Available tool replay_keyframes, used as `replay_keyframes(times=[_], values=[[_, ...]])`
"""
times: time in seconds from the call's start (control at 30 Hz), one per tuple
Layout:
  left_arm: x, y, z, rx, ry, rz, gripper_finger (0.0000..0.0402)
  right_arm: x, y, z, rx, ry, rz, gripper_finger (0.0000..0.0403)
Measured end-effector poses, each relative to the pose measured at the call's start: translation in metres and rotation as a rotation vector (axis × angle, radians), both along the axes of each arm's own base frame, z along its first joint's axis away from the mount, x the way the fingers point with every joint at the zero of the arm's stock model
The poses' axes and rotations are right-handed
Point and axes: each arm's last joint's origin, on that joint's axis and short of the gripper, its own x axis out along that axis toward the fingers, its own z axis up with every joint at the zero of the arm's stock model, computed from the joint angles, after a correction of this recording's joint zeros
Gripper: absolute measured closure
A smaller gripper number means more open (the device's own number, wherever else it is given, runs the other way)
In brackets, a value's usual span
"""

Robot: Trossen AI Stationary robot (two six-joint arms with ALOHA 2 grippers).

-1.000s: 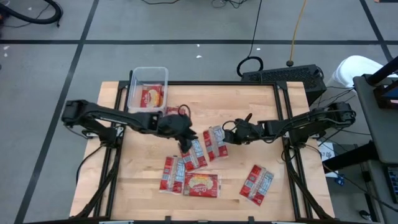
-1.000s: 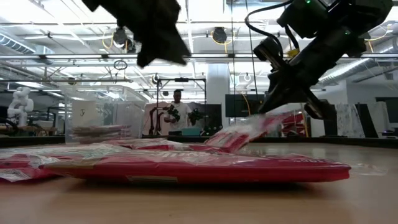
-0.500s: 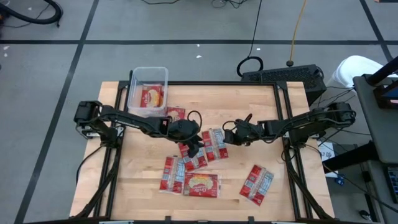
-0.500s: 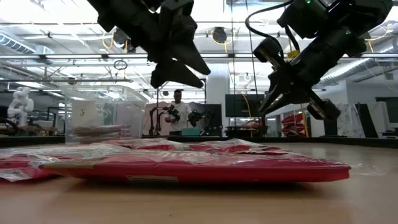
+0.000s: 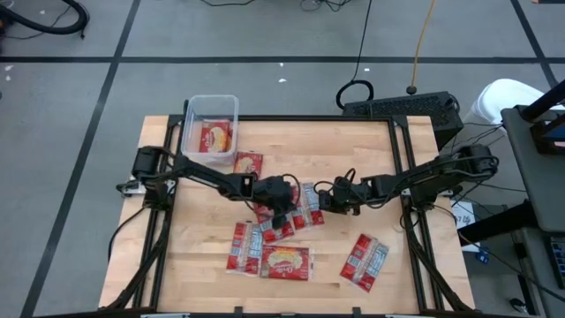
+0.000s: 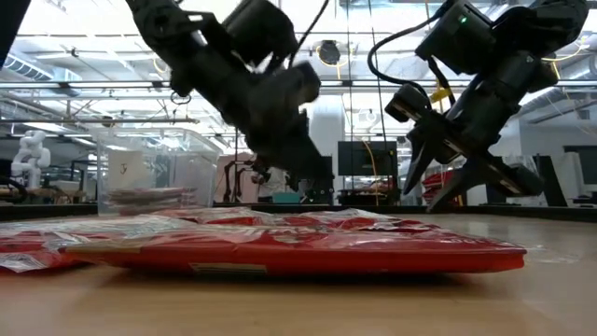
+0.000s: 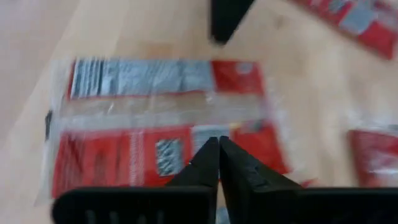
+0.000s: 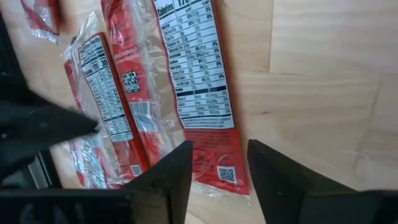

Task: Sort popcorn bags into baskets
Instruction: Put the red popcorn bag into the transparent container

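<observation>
Popcorn bags [image 5: 287, 212] lie flat mid-bench w/ more nr the front edge, left hand [image 5: 281, 215] pinched together on none, right hand [image 5: 328, 200] apart just beside; they look light, floppy, slick, so best nipped by an edge seam.

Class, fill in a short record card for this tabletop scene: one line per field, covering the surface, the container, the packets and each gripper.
surface: wooden table
container: clear tub at the table's far left corner, a stack of popcorn bags inside
packets outside the tub: one bag just beside it, a middle cluster, two near the front edge, one apart at front right
left gripper: fingers shut, tips low over the middle cluster
right gripper: fingers open, above the cluster's right-hand packet, holding nothing
</observation>
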Motion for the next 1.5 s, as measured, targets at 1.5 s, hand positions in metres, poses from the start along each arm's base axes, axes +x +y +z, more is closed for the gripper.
replay_keyframes(times=[1.5], values=[[-0.004,0.021,-0.029,-0.037,0.135,0.033,0.0378,0.039,-0.015,-0.019,-0.081,-0.281,0.059,0.032]])
